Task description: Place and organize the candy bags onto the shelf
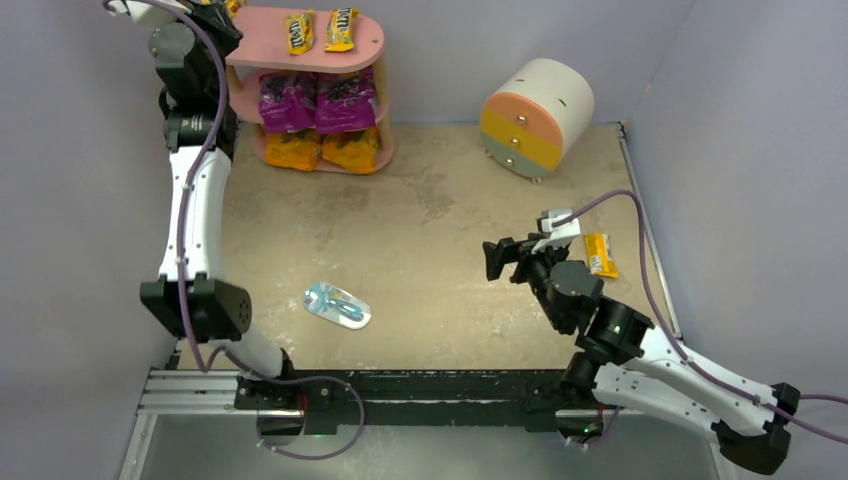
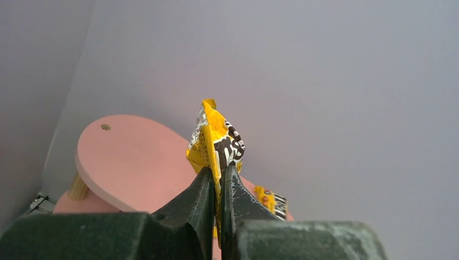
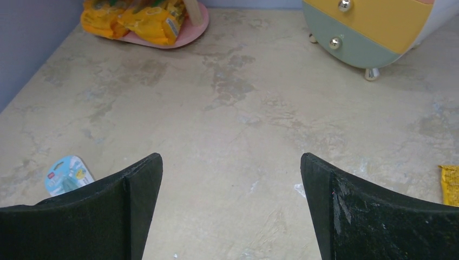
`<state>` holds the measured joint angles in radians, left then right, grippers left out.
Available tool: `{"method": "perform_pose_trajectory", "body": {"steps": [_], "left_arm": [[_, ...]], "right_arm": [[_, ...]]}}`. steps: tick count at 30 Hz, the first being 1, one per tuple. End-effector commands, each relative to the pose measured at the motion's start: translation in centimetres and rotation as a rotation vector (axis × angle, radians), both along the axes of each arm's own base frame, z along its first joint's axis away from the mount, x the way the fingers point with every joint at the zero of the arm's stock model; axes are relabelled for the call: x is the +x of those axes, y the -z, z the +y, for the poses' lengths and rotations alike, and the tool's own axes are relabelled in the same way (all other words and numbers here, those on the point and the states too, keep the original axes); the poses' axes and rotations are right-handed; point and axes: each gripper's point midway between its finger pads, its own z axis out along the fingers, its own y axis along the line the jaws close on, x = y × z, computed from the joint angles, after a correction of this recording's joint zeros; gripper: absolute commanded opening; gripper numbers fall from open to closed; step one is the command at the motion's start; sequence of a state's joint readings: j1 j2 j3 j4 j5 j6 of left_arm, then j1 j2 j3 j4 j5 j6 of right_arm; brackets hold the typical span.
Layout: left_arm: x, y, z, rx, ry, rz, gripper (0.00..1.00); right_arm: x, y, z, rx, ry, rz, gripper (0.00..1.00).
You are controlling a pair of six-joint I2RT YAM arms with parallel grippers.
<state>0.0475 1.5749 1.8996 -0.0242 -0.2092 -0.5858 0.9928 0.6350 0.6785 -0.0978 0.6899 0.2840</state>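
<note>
While two M&M's packs (image 1: 299, 32) top the shelf (image 1: 262, 25), purple bags (image 1: 287, 100) fill its middle.

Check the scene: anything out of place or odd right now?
One M&M's pack lies alone on the table near its right edge, not on the shelf. A light-blue packet lies loose mid-table. The pack in the left hand is pinched at one end and crumpled. Shelved bags look tidy.
</note>
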Motion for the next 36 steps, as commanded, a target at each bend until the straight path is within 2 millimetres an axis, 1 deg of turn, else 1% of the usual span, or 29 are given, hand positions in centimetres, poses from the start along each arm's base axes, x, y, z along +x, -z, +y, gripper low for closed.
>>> {"method": "perform_pose_trajectory", "body": {"steps": [1,3,5,7,9,11,12,14,18,21,23,27,30,31,32,34,35,36], "left_arm": [[4.6,-0.9,0.8,-0.004,0.073,-0.089,0.0],[6.9,-0.8,0.6,0.022,0.102,-0.088,0.0],[9.3,0.0,0.3,0.049,0.127,-0.079,0.0],[10.9,1.2,0.7,0.03,0.118,-0.057,0.0],[12.0,2.5,1.4,0.008,0.092,-0.043,0.0],[12.6,3.7,2.1,-0.012,0.06,-0.029,0.0],[12.9,4.7,2.4,-0.029,0.046,-0.012,0.0],[13.2,5.6,2.6,-0.048,0.036,-0.006,0.0],[14.0,7.1,1.8,-0.062,0.089,0.022,0.0],[14.3,7.9,1.4,-0.082,0.109,0.039,0.0],[14.3,8.3,1.7,-0.088,0.094,0.054,0.01],[13.8,8.8,2.0,-0.092,0.072,0.061,0.21],[13.4,8.7,2.1,-0.075,0.064,0.073,0.3],[13.3,8.7,2.2,-0.071,0.059,0.077,0.36],[13.1,8.4,2.2,-0.059,0.058,0.075,0.44],[12.5,7.6,2.2,-0.036,0.052,0.067,0.66],[12.2,7.2,2.3,-0.026,0.046,0.063,0.74],[11.9,6.8,2.5,-0.014,0.032,0.06,0.8]], "right_arm": [[1.0,-0.4,-0.2,-0.026,0.05,-0.028,0.99],[1.1,0.0,0.0,-0.049,0.052,-0.018,0.99],[1.4,0.2,0.2,-0.064,0.057,-0.011,0.99],[1.5,0.4,0.3,-0.066,0.061,-0.011,0.99],[1.6,0.5,0.5,-0.07,0.059,-0.016,0.99],[1.7,0.4,0.5,-0.075,0.057,-0.02,0.99],[1.7,0.3,0.5,-0.076,0.058,-0.022,0.99],[1.8,0.3,0.5,-0.081,0.06,-0.027,0.99],[2.0,0.7,0.0,-0.109,0.084,-0.029,0.99],[2.0,0.9,0.1,-0.121,0.082,-0.027,0.99],[2.1,0.4,0.3,-0.097,0.082,-0.04,0.98],[1.9,-0.2,0.3,-0.081,0.066,-0.054,0.98],[1.8,-0.4,-0.1,-0.075,0.072,-0.067,0.98],[1.7,-0.4,-0.1,-0.07,0.072,-0.067,0.98],[1.7,-0.5,-0.2,-0.061,0.072,-0.068,0.98],[1.6,-0.4,-0.1,-0.054,0.065,-0.069,0.98],[1.6,-0.3,-0.1,-0.055,0.063,-0.067,0.98],[1.6,-0.3,-0.1,-0.055,0.062,-0.064,0.98]]}}
